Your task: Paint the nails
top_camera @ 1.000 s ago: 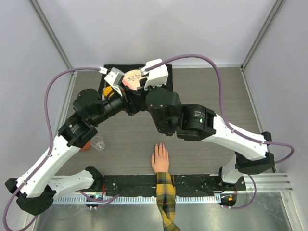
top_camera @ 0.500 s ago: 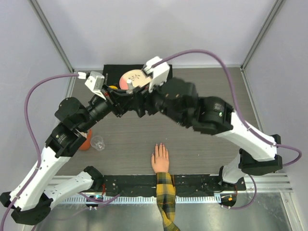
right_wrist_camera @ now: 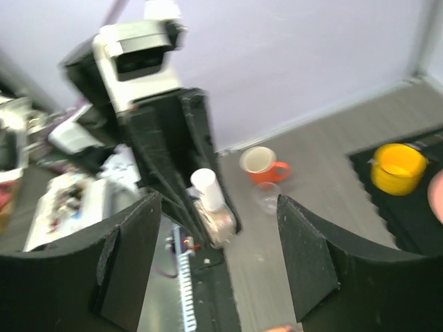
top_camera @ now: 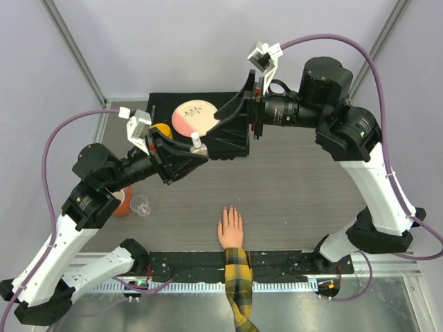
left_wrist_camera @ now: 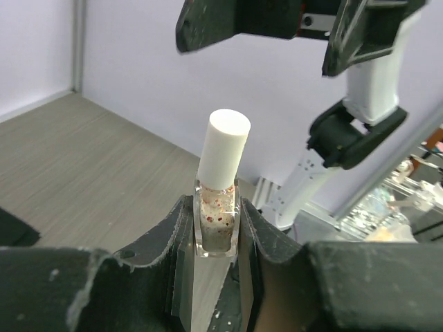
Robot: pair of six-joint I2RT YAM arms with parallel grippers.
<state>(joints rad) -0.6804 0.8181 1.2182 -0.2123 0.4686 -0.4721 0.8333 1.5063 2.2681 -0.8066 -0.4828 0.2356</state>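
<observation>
The nails lie at the near middle of the table, at the tips of a flesh-coloured hand that rests flat with its fingers pointing to the far side. Both grippers hang over the far half of the table, well apart from the nails. The left gripper is far and a little left of them. The right gripper is just beyond it, farther still.

The left gripper is clamped tight on a small clear bottle, which stands nearly upright between its fingers. The bottle's white cap is on, and reddish specks show in the liquid. The right gripper's jaws are spread wide and grip nothing. In the right wrist view the bottle shows in the gap between them, some way off and touching neither finger.

From above, the nails show only as faint pinkish tips and are too small to make out one by one. The fingers lie close together, with the thumb on the left. A yellow-and-black plaid sleeve runs from the wrist over the near edge.

There is one hand with five fingers, one bottle and two grippers. One pink plate and one yellow cup sit on a black mat at the far side. One orange mug and one clear cup stand side by side on the left.
</observation>
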